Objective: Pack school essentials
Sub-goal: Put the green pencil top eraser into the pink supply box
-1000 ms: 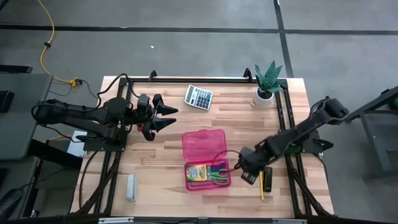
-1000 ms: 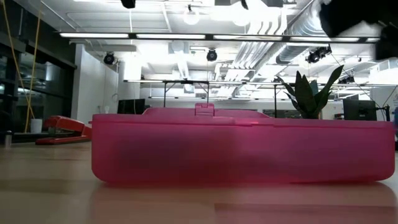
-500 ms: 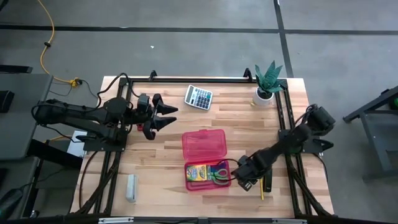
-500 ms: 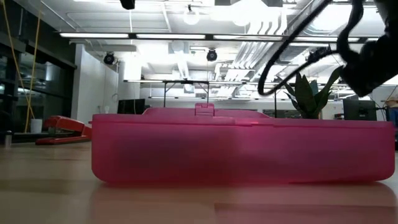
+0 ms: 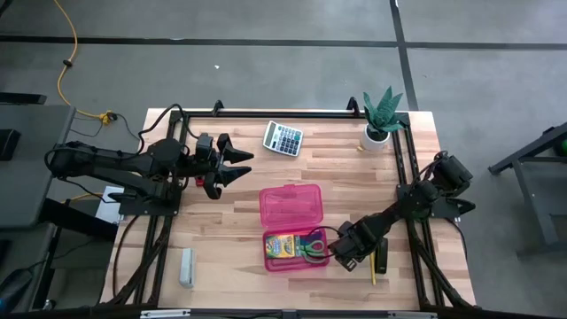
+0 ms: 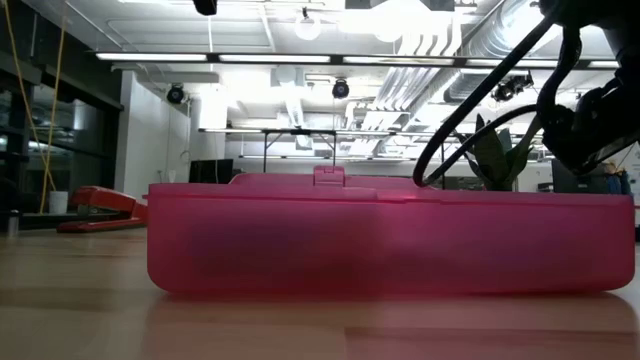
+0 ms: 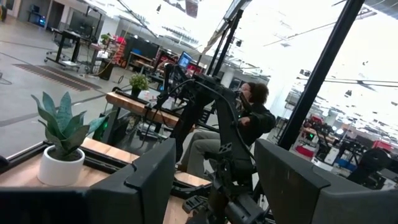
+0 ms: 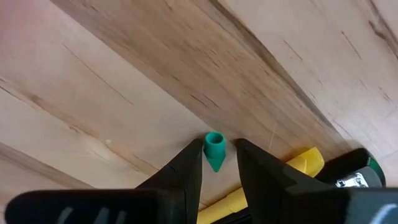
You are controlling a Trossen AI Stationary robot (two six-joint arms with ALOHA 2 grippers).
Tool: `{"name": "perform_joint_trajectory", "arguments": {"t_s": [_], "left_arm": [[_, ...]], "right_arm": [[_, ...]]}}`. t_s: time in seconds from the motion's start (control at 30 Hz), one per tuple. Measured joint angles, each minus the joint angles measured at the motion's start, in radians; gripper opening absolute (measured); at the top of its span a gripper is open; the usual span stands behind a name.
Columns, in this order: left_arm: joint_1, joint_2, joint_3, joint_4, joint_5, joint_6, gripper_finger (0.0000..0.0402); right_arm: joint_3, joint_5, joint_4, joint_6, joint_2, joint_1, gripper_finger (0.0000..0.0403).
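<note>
From above, the right gripper (image 5: pixel 347 255) sits low over the counter (image 5: pixel 221 239) just beside the open pink case (image 5: pixel 291 223), whose front half already holds the crayon box (image 5: pixel 280 245) and the green-handled scissors (image 5: pixel 312 248); a yellow pencil (image 5: pixel 373 268) lies on the wood just past the gripper, while the left gripper (image 5: pixel 232 166) waits well apart, its fingers spread on nothing, near the calculator (image 5: pixel 283 137). The level view shows only the case wall across the counter and part of the right arm's bulk and cable above its far end, so the grasp itself is hidden there. The left wrist view looks over the potted plant (image 7: pixel 60 144) into the room, where a person sits. The right wrist view is the telling one: the fingers (image 8: pixel 186 171) stand slightly apart with a tiny green eraser (image 8: pixel 214 149) between their tips, not clearly pinched. It looks light, rubbery and cone-shaped, so it would likely squirt out of a pinch on the taper; closing across its wider, blunter end seems safer, with gentle force.
</note>
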Motion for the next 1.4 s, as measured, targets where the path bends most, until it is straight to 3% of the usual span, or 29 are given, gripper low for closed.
{"name": "perform_joint_trajectory", "arguments": {"t_s": [0.23, 0.5, 0.63, 0.8, 0.9, 1.07, 1.27, 1.4], "left_arm": [[0.000, 0.000, 0.000, 0.000, 0.000, 0.000, 0.0207], [0.000, 0.000, 0.000, 0.000, 0.000, 0.000, 0.0207], [0.000, 0.000, 0.000, 0.000, 0.000, -0.001, 0.0207], [0.000, 0.000, 0.000, 0.000, 0.000, -0.001, 0.0207], [0.000, 0.000, 0.000, 0.000, 0.013, -0.001, 0.0207], [-0.001, 0.000, 0.000, 0.000, 0.023, -0.001, 0.0207], [-0.001, 0.000, 0.000, 0.000, 0.022, 0.000, 0.0207], [-0.001, 0.000, 0.000, 0.000, 0.022, 0.001, 0.0207]], "right_arm": [[0.000, 0.006, -0.003, -0.019, 0.000, 0.000, 0.0085], [0.016, -0.001, -0.008, -0.058, -0.039, 0.000, 0.0007], [0.038, 0.050, -0.062, -0.174, -0.123, -0.014, 0.0012], [0.040, 0.173, -0.062, -0.327, -0.324, -0.101, 0.0003], [0.019, 0.253, 0.109, -0.504, -0.459, -0.169, 0.0003], [-0.101, 0.297, 0.615, -0.825, -0.602, -0.285, 0.0002], [-0.224, 0.289, 1.106, -1.042, -0.620, -0.406, 0.0001], [-0.228, 0.263, 1.193, -1.103, -0.617, -0.438, 0.0001]]}}
